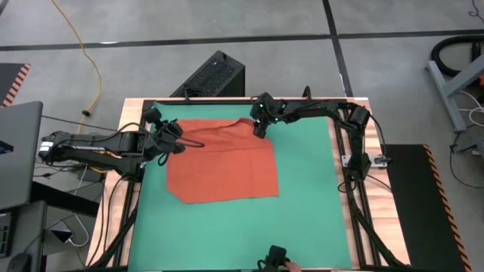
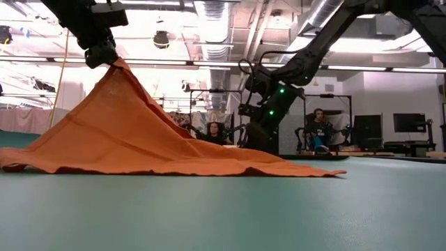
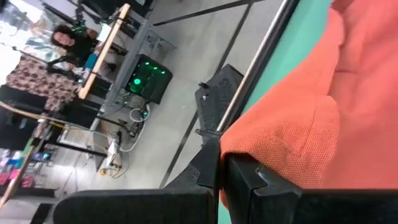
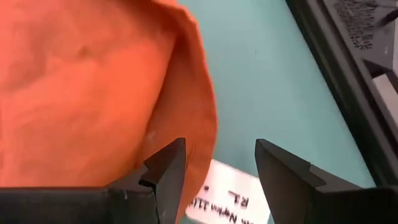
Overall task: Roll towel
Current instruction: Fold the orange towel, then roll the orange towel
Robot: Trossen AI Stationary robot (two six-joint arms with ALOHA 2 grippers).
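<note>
The orange-red towel (image 1: 223,162) lies spread on the green mat (image 1: 310,211), except for its far left corner, which is lifted. From that corner the cloth slopes down like a tent (image 2: 132,132) to the parts lying flat. My left gripper (image 1: 178,140) is shut on the raised corner. My right gripper (image 1: 259,130) hovers open at the towel's far right corner. In the right wrist view its fingers stand either side of the towel's rolled-over edge (image 4: 202,124), just above a white tag (image 4: 230,196); I cannot tell whether they touch the cloth. My left gripper pinches the towel's far left corner (image 3: 273,146) between its two shut fingers (image 3: 208,168). The fingers come from the table's left, slanting slightly down. The corner is held well above the mat (image 2: 115,66); the cloth hangs from it in a slope, and its other edges rest on the mat.
A black box (image 1: 215,75) stands just beyond the table's far edge. The right arm's dark frame (image 1: 355,151) runs along the right side. A small dark device (image 1: 276,258) sits at the near edge. People sit at desks in the room behind (image 2: 320,129).
</note>
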